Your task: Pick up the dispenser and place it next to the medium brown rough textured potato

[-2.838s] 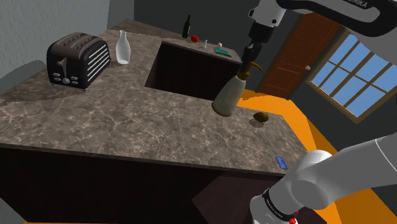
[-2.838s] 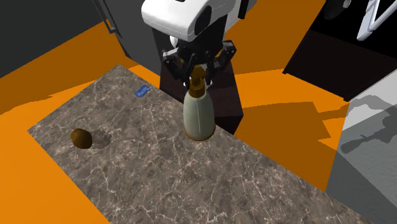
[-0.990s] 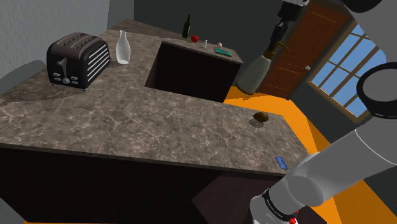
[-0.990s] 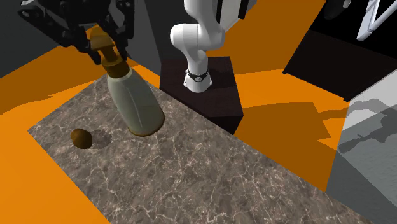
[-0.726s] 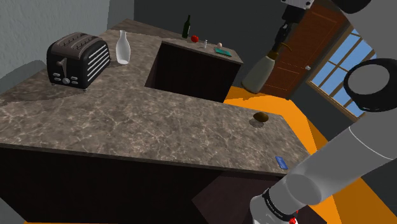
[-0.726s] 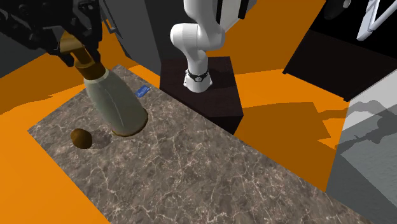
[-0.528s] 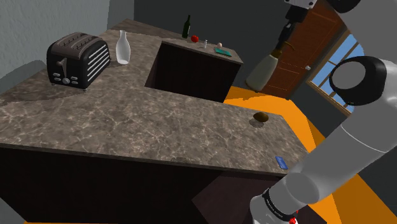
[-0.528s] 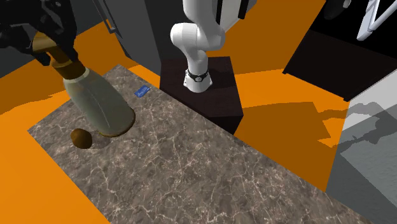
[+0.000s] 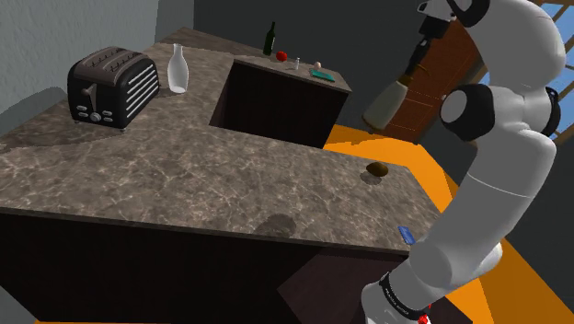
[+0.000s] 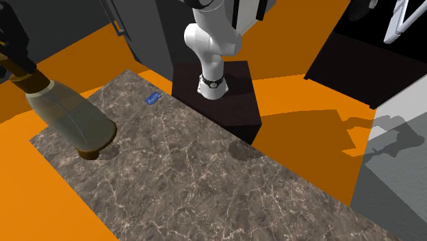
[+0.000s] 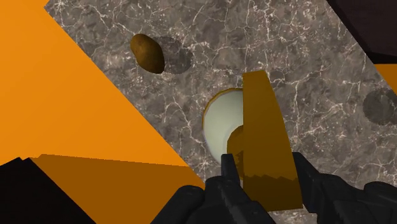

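The dispenser [image 9: 390,100], a pale bottle with a brown pump top, hangs tilted in the air beyond the counter's far right end in the shoulder view. My gripper [image 9: 416,61] is shut on its brown pump neck. The small brown potato [image 9: 377,169] lies on the marble counter [image 9: 184,175] near that end, below the dispenser. In the wrist view the fingers [image 11: 233,173] clasp the brown pump head [image 11: 266,137], with the pale body [image 11: 222,124] below and the potato [image 11: 147,52] off to one side. In the second exterior view the dispenser [image 10: 70,118] covers the potato.
A black toaster [image 9: 112,86] and a white bottle [image 9: 177,69] stand at the counter's far left. A dark bottle [image 9: 270,39] and a red item [image 9: 281,55] sit on the back counter. A small blue object [image 9: 406,234] lies near the counter corner by the stand [image 10: 217,96].
The arm has carried the dispenser up off the counter and toward the shoulder view's right; in the second exterior view it moved left until it covers the potato.
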Controlling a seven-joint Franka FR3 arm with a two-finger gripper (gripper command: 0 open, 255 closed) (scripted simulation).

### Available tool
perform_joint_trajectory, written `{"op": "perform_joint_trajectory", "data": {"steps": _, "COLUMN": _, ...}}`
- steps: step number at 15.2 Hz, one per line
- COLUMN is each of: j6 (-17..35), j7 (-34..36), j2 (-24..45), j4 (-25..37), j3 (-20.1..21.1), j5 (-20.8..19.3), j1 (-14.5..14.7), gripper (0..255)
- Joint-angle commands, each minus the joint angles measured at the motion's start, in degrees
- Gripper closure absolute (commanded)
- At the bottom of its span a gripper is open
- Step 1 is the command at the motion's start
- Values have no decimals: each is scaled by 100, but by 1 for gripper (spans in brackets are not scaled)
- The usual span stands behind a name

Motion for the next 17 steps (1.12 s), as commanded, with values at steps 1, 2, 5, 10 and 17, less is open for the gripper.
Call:
{"op": "perform_joint_trajectory", "data": {"steps": 1, "j6": 308, "j7": 21, "j2": -250, "j4": -534, "j3": 2, "j5": -121, "j1": 119, "gripper": 255}}
{"op": "perform_joint_trajectory", "data": {"steps": 2, "j6": 452, "j7": 48, "j2": -365, "j4": -787, "j3": 10, "j5": -176, "j1": 176, "gripper": 255}}
{"op": "perform_joint_trajectory", "data": {"steps": 5, "j6": 837, "j7": 123, "j2": -648, "j4": -1438, "j3": 41, "j5": -309, "j1": 299, "gripper": 255}}
{"op": "perform_joint_trajectory", "data": {"steps": 10, "j6": 1384, "j7": 229, "j2": -995, "j4": -2308, "j3": 86, "j5": -462, "j1": 421, "gripper": 255}}
{"op": "perform_joint_trajectory", "data": {"steps": 17, "j6": 2048, "j7": 343, "j2": -1323, "j4": -3277, "j3": 133, "j5": -597, "j1": 506, "gripper": 255}}
